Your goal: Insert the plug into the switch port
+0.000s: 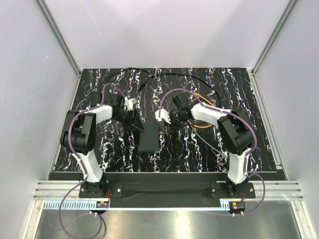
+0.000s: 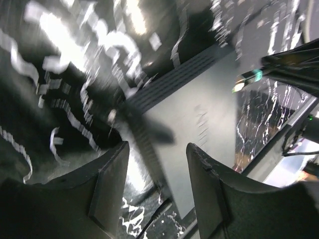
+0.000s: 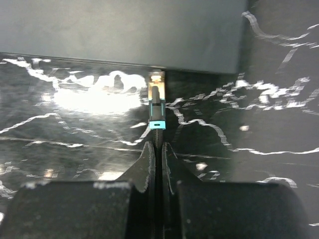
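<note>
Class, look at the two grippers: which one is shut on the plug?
The right gripper, pinching the teal-collared plug by the black box; the left gripper stands open.

Lab cell: white panels (image 1: 164, 30), aluminium framing (image 1: 59, 37)
</note>
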Controlling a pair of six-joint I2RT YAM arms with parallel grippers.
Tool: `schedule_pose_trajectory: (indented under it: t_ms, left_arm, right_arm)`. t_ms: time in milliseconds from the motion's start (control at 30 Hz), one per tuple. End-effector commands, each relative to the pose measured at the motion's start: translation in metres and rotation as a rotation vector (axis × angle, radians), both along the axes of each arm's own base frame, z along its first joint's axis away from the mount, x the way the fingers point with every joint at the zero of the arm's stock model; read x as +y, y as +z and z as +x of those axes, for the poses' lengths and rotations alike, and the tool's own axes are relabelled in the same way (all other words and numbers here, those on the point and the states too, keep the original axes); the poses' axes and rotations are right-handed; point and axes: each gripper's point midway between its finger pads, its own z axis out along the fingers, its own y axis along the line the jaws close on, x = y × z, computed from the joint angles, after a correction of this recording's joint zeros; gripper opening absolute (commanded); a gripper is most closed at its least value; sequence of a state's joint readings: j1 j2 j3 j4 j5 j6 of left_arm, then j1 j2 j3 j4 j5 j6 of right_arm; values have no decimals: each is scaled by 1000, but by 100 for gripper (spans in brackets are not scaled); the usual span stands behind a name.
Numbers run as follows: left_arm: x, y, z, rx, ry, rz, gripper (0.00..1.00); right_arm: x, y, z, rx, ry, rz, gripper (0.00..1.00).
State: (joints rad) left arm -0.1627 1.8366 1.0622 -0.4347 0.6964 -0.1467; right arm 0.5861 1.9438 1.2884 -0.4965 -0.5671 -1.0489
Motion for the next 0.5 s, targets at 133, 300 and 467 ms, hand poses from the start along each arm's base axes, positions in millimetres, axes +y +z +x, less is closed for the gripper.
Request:
schedule_pose_trajectory:
  t_ms: [133, 300, 467]
  left_arm:
    - [0, 18, 15, -44, 63, -87, 54]
    - [-2, 24, 31, -69, 54, -101, 53]
    - [1, 20, 38, -61, 57, -91, 52]
  right_arm:
    - [25, 10, -40, 98, 20, 30, 0]
    - [47, 12, -37, 104, -35, 70, 0]
    - [55, 17, -33, 89, -77, 95, 0]
